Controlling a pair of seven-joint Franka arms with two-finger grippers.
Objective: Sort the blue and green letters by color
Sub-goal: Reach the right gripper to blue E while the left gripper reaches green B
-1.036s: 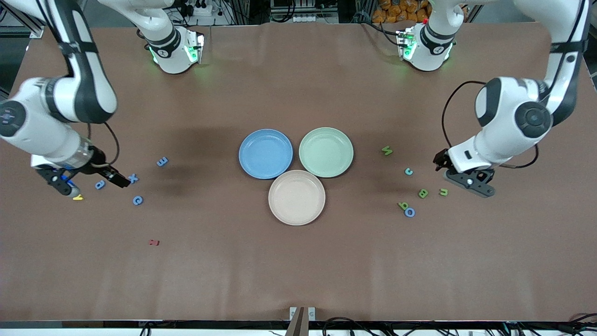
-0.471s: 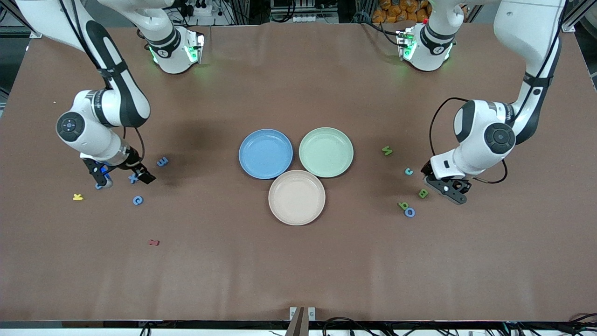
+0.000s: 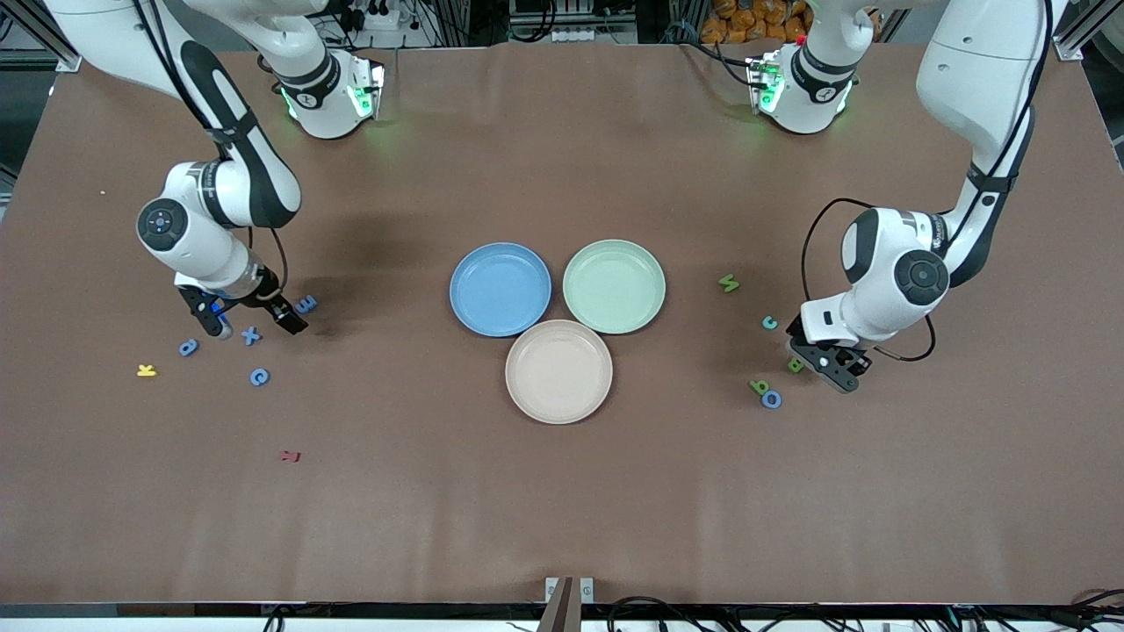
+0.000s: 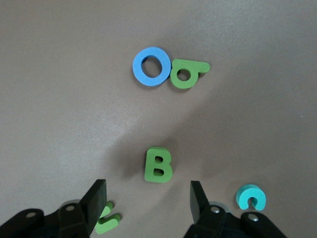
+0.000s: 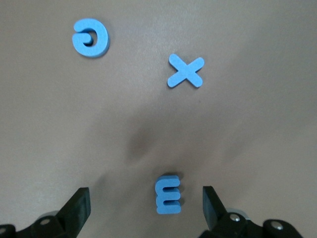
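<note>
Jaws: both spread | left jaws flank flat foam green B

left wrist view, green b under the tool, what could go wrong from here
1. The left tool, open, hangs just off the green B, so closing now may miss it.
2. The green u sits by one finger and the teal c by the other; descending could knock either.
3. No letters are on the green plate yet.
</note>
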